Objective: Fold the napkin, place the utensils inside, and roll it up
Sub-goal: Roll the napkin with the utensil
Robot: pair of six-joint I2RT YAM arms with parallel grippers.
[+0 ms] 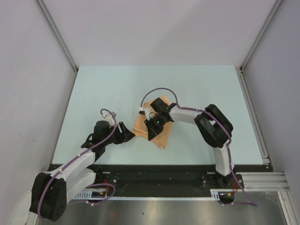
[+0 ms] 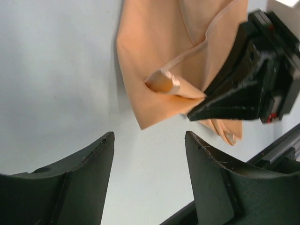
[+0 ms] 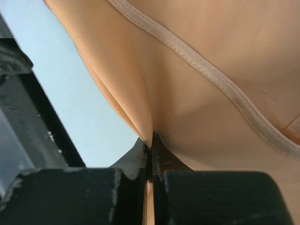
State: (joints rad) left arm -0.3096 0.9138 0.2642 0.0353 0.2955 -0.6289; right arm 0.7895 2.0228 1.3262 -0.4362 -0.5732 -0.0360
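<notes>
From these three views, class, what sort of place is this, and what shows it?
Probably a robotics lab test cell: plain grey partition walls on aluminium frames, a pale mint tabletop, and two black-and-white robot arms bolted at its near edge, working on one peach-orange cloth napkin.

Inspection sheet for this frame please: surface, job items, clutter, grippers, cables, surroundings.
Surface: pale blue-green table, no marks seen.
Job's things: napkin lies mid-table, folded over in layers; fork not visible in any view.
Clutter: nothing seen.
Grippers: right gripper is shut on a pinched fold of the napkin; left gripper is open beside the napkin's corner, holding nothing.
Cables: purple cables loop above the right wrist and run along both arms.
Surroundings: grey walls on three sides, metal rail at the near edge.
</notes>
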